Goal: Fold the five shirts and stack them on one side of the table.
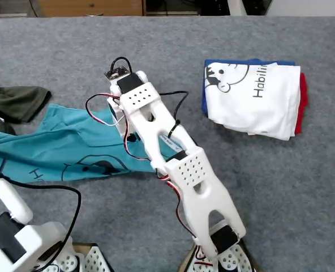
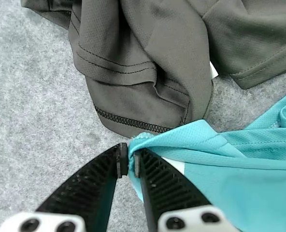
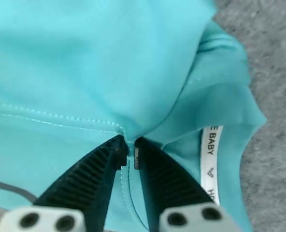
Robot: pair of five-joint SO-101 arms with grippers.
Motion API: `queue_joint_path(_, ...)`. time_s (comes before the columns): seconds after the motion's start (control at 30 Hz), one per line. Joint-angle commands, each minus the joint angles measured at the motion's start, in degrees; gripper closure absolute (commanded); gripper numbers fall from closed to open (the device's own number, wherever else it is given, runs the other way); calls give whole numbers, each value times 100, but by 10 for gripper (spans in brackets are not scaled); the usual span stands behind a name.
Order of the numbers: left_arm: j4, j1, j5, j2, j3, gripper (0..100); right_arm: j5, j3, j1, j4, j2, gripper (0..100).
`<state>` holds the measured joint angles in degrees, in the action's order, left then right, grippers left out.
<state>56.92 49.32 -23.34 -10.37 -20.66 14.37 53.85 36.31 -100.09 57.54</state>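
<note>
A wide strip of grey table (image 1: 280,187) separates the teal shirt (image 1: 60,147) from the folded stack (image 1: 258,99) well to its right. The olive shirt (image 1: 14,102) touches its far-left edge. There the left gripper (image 2: 128,162) pinches its corner tight, and the right gripper (image 3: 127,152) is clamped on a fold beside its collar.

The high view looks down over the table (image 1: 269,187); both wrist views sit close above the teal shirt (image 1: 60,147).

Table (image 1: 303,187), teal shirt (image 1: 60,147), olive shirt (image 1: 14,102), stack (image 1: 258,99)
</note>
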Motion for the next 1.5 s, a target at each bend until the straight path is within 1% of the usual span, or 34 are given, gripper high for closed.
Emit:
queue_joint_path(0.0, 26, 62, 9, -101, 70, 981, 0, 268, 31, -35, -110, 990)
queue_joint_path(0.2, 9, 62, 26, -119, 97, 981, 0, 796, 4, -220, -119, 998)
queue_joint_path(0.33, 9, 70, 35, -444, 211, 981, 9, 1314, -92, -229, -400, 998)
queue_joint_path(0.5, -149, -53, 79, -901, 237, 981, 0, 2088, -163, -220, -1103, 998)
queue_joint_path(0.6, -176, -70, 281, -1253, 246, 981, 0, 2695, -259, -220, -1622, 998)
queue_joint_path(0.8, -176, -114, 290, -2431, 246, 981, 0, 4233, -532, -167, -2659, 998)
queue_joint_path(0.93, -176, -123, 290, -3380, 246, 981, 9, 4057, -804, 158, -3600, 998)
queue_joint_path(1.1, -176, -123, 290, -4673, 343, 981, 9, 4075, -1059, 941, -4453, 998)
queue_joint_path(1.3, -185, -114, 273, -5842, 695, 981, 9, 4066, -1086, 1618, -5270, 998)
queue_joint_path(1.47, -185, -79, 255, -6607, 765, 981, 9, 4013, -1086, 1873, -5938, 998)
